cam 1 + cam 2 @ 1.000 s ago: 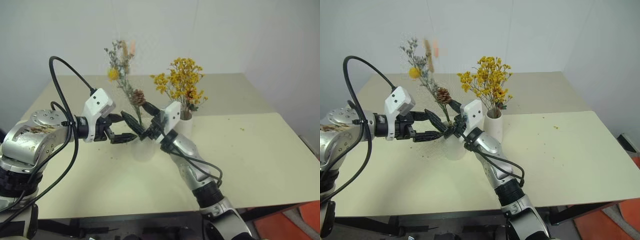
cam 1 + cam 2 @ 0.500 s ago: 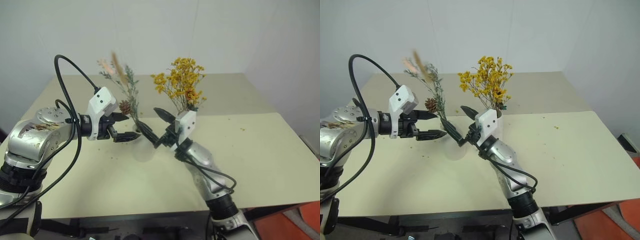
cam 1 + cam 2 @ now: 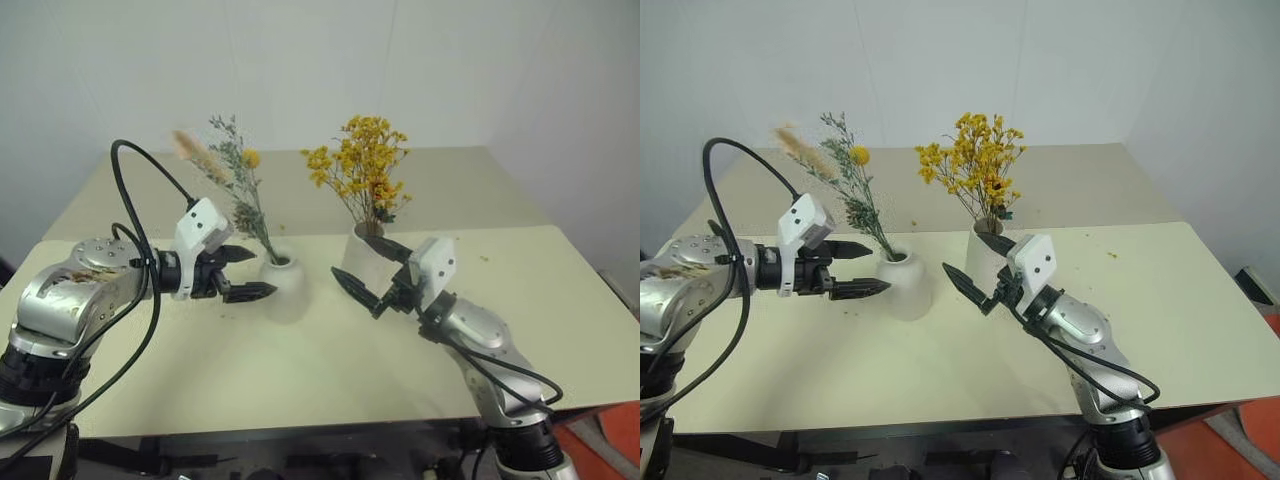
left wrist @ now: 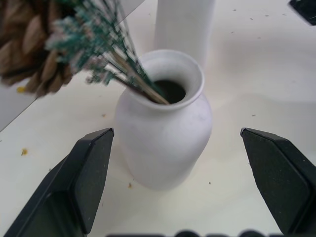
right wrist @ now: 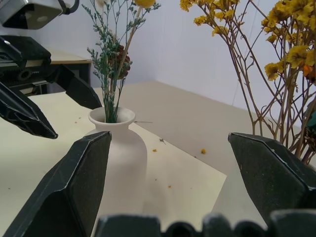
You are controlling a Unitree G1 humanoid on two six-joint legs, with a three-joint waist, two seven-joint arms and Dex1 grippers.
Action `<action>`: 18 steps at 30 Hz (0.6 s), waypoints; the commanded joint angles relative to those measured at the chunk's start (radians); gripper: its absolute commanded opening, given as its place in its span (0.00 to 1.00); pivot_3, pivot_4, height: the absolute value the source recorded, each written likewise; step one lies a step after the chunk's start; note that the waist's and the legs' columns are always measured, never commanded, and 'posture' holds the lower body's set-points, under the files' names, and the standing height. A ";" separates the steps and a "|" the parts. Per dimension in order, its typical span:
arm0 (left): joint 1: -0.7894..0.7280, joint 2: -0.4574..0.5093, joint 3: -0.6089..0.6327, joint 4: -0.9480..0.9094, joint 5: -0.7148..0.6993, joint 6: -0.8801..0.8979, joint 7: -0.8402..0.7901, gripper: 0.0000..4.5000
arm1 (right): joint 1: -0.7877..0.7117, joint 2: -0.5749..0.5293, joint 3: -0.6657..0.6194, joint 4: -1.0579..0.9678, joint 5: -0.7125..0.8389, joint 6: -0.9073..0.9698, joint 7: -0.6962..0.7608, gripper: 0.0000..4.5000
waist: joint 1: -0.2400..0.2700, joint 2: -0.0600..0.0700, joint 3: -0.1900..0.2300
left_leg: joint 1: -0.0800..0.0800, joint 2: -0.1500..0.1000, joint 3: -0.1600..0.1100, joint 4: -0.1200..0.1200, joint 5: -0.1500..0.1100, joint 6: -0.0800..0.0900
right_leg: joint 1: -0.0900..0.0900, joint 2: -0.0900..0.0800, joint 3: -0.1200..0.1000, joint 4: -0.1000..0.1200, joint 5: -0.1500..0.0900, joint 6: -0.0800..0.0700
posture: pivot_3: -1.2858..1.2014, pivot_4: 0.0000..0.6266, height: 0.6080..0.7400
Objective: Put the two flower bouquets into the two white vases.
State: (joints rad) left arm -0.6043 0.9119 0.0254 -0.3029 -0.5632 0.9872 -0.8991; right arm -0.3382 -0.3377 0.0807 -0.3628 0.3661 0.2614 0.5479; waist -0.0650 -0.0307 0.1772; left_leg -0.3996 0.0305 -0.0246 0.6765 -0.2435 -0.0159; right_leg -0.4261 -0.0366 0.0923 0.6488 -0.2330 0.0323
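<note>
both bunches stood in their vases, both grippers open and empty

your left gripper (image 3: 243, 274) had its jaws spread wide with nothing between them; in the left wrist view the two fingers (image 4: 81, 180) stood either side of the rounded vase (image 3: 284, 285) without touching it; your right gripper (image 3: 368, 270) was also wide open and held nothing, its tips pointing toward the rounded vase from just in front of the tall vase (image 3: 362, 252); the grey-green sprig (image 3: 240, 195) stood with its stems down the narrow neck of the rounded vase, leaning toward your left, its yellow ball (image 3: 252, 158) near the top and a pale plume (image 3: 190, 148) out to the side; the pinecone (image 4: 24, 42) showed close in the left wrist view; the yellow-orange spray (image 3: 362, 170) stood in the tall vase just beside it on the table (image 3: 560, 300).

against a second before, you had both grippers gathered at the sprig's stems above the rounded vase, the sprig upright; the sprig had since settled into the neck and tipped left; your right gripper had pulled well away to the right and lower, clear of the stems; your left gripper had dropped a little beside the rounded vase; the spray and the tall vase had not moved.
</note>
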 commanded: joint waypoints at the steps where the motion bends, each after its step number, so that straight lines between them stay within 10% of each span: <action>1: 0.036 -0.013 0.074 -0.060 -0.036 0.006 0.030 1.00 | 0.015 -0.029 -0.044 -0.067 0.020 0.009 0.008 0.99 | 0.002 0.000 0.000 | 0.000 0.000 0.000 0.000 0.000 0.000 | 0.000 0.000 0.000 0.000 0.000 0.000 | 0.52 0.24 1.00; 18: 0.318 -0.010 0.287 -0.039 -0.086 -0.311 -0.157 1.00 | 0.166 -0.260 -0.213 -0.089 0.117 0.023 0.186 0.99 | 0.020 0.000 0.000 | 0.001 0.000 0.001 0.000 0.000 0.000 | 0.001 0.000 0.000 -0.001 0.000 0.000 | 0.52 0.24 1.00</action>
State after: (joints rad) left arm -0.2898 0.8992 0.2742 -0.3433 -0.6370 0.7240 -1.0323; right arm -0.1694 -0.5798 -0.0844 -0.4108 0.4558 0.2905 0.7217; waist -0.0449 -0.0309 0.1772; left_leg -0.3983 0.0308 -0.0237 0.6767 -0.2435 -0.0159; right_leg -0.4244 -0.0368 0.0922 0.6479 -0.2331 0.0320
